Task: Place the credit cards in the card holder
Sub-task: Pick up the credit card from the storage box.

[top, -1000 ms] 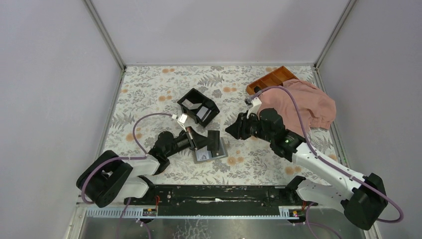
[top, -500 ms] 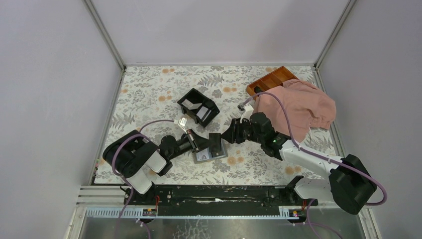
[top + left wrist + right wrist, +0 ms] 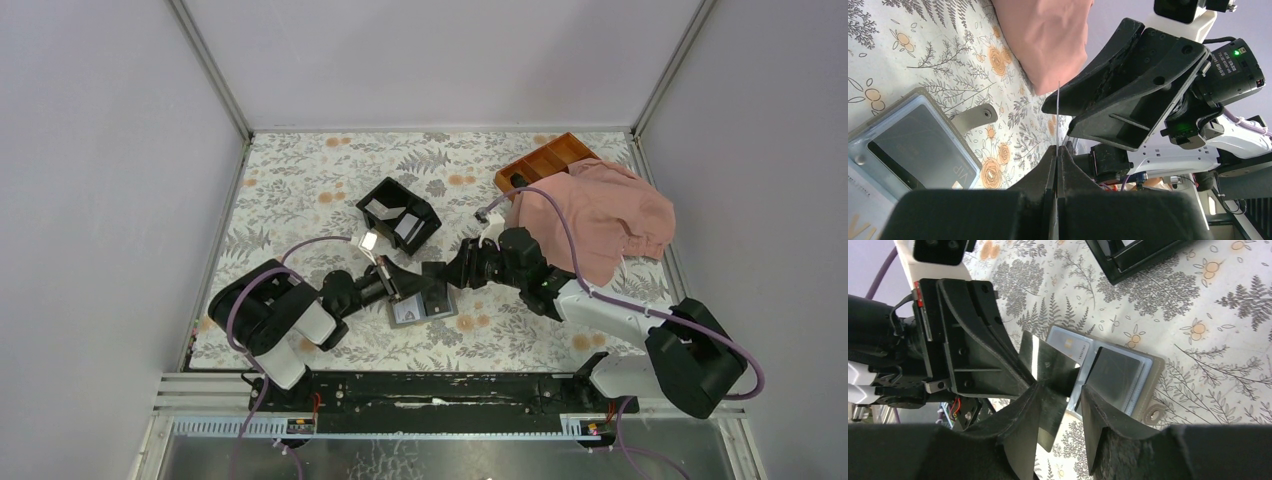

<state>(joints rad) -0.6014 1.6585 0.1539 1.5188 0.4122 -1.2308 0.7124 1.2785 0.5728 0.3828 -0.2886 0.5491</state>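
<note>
Now the left tool point(image 3: 1058, 150) is shut tight on one thin credit card point(image 3: 1045, 362) and holds it out flat. The right tool point(image 3: 1060, 390) is open, and the card sits in the gap between its fingers. The card holder point(image 3: 1118, 377) lies open and flat on the flowery surface point(image 3: 300, 180), just under both tools.

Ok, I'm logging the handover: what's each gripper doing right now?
Left gripper: shut on a credit card.
Right gripper: open, nothing gripped.
</note>
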